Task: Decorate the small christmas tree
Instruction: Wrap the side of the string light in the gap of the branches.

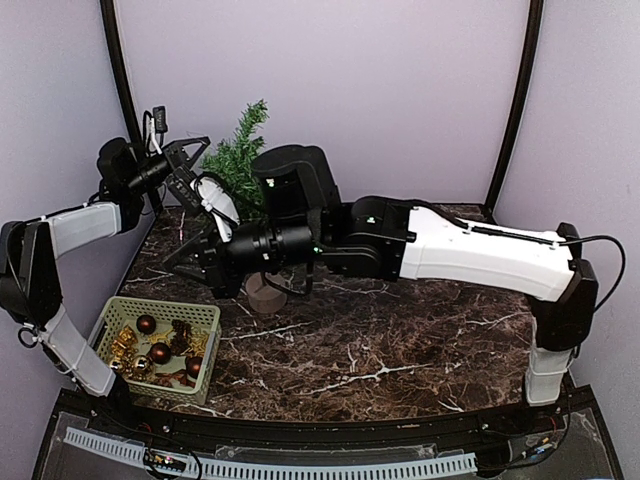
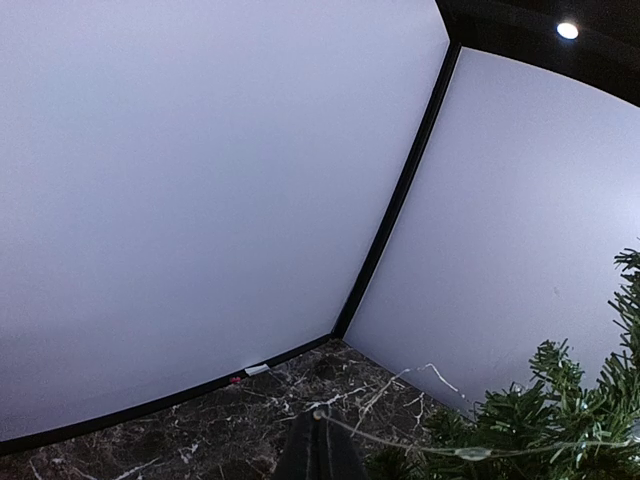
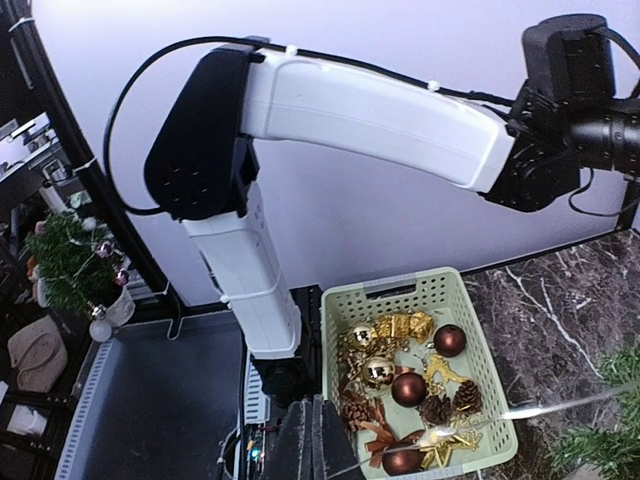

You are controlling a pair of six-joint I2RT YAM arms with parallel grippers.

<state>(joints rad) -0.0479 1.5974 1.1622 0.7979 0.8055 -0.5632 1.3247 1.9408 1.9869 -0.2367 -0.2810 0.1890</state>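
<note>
Small christmas tree (image 1: 238, 165), left hand (image 2: 318, 420) pinching thin wire (image 2: 470, 452)

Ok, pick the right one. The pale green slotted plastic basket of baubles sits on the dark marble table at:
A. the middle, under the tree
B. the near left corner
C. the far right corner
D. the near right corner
B: the top view shows the pale green slotted plastic basket at the near left corner of the dark marble table.

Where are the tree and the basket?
tree (image 1: 240, 150), top view, upper branches.
basket (image 1: 165, 303), top view, far rim.
</note>
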